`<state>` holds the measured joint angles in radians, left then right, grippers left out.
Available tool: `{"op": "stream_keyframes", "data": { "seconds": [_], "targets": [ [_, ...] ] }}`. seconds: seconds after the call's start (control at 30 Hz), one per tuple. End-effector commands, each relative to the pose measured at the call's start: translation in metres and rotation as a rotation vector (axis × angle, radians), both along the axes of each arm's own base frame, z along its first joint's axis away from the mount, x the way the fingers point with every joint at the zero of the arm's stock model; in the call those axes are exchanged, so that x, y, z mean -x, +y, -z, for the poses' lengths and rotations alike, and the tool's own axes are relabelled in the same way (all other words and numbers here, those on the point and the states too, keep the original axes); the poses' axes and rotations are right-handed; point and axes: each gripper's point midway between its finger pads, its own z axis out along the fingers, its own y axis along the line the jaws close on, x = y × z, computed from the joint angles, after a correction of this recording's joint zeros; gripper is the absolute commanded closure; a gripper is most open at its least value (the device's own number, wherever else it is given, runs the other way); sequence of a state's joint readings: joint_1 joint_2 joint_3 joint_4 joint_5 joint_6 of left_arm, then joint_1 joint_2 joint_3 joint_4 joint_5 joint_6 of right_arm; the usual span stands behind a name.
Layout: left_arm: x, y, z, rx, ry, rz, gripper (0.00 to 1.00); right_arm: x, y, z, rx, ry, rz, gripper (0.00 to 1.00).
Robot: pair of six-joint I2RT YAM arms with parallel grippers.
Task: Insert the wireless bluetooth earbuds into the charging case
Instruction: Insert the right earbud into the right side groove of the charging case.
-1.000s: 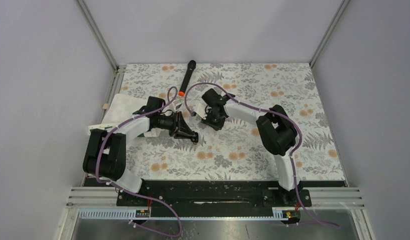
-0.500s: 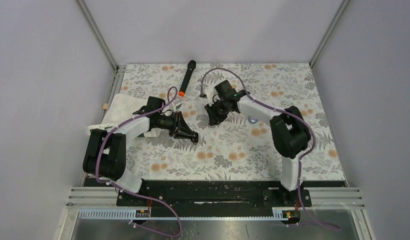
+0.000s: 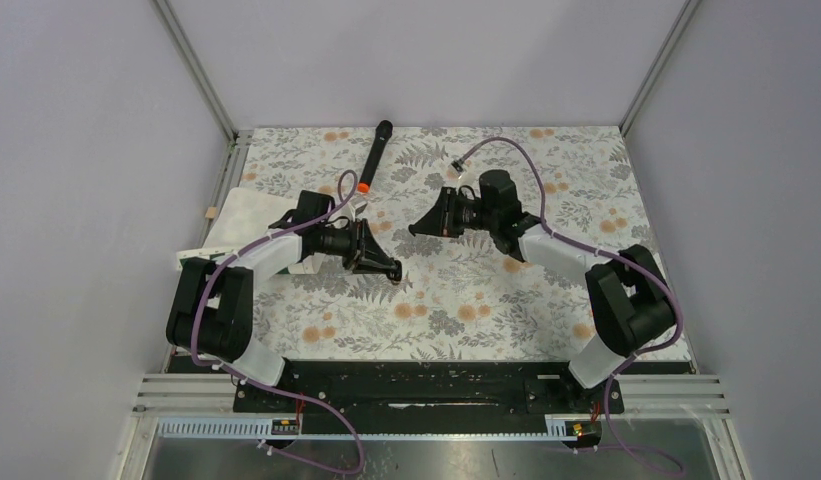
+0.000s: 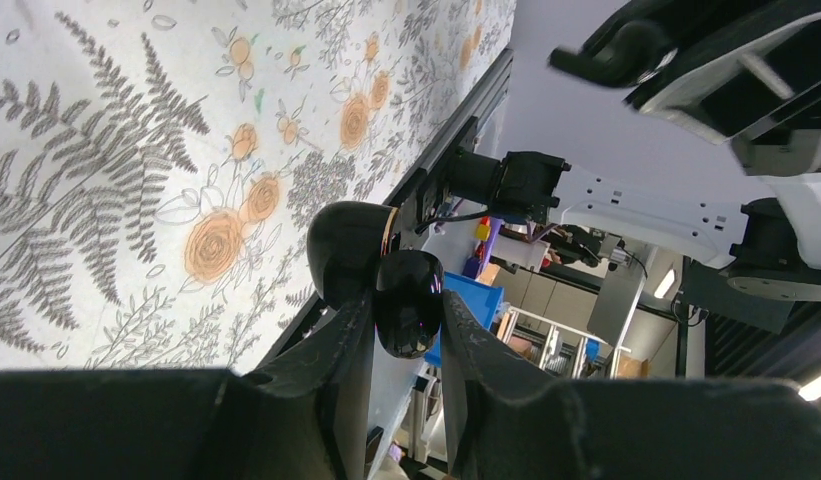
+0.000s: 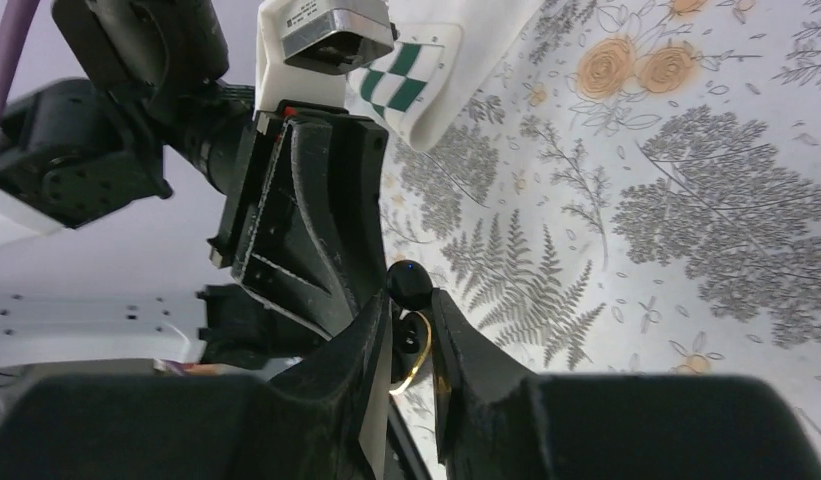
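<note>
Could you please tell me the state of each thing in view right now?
Left gripper: shut on case.
Right gripper: shut on earbud.
Case: lid open, held.
Earbud: held, outside the case.
Microphone: lying on table.

The table cover [image 3: 466, 300] is white with grey fern leaves and orange blossoms. The charging case [image 4: 406, 300] is glossy black with a gold rim. The microphone [image 3: 375, 157] is black with an orange band.

Pale lilac walls [image 3: 426, 60], floral-patterned tabletop [image 3: 466, 325]
</note>
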<state>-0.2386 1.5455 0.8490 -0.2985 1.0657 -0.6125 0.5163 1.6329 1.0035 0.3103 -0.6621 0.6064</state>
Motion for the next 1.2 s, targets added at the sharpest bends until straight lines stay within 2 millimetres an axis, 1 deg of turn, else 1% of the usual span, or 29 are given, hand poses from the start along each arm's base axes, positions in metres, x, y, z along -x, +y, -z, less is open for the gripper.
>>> {"op": "stream_keyframes", "data": {
  "seconds": [0.0,0.17,0.33,0.53,0.83,0.97,1.17],
  "targets": [
    [-0.027,-0.011,-0.031,0.055,-0.122,-0.03,1.0,0.005,0.009,-0.054,-0.232,-0.015,0.027,0.91],
    [-0.039,-0.013,-0.032,0.042,-0.128,-0.06,1.0,0.012,0.003,-0.051,-0.273,-0.011,0.058,0.92],
    [-0.05,-0.016,-0.036,0.054,-0.126,-0.096,1.0,0.018,0.0,-0.06,-0.297,-0.033,0.064,0.92],
    [-0.056,-0.022,-0.047,0.119,-0.122,-0.104,1.0,0.028,0.005,-0.066,-0.323,-0.044,0.033,0.92],
    [-0.052,-0.028,-0.061,0.236,-0.102,-0.072,1.0,0.035,0.012,-0.053,-0.354,0.008,-0.014,0.92],
    [-0.047,-0.029,-0.06,0.246,-0.097,-0.049,1.0,0.037,0.012,-0.051,-0.361,0.003,-0.016,0.92],
    [-0.042,-0.03,-0.06,0.25,-0.096,-0.035,1.0,0.035,0.011,-0.047,-0.327,-0.01,-0.009,0.92]
  ]
}}
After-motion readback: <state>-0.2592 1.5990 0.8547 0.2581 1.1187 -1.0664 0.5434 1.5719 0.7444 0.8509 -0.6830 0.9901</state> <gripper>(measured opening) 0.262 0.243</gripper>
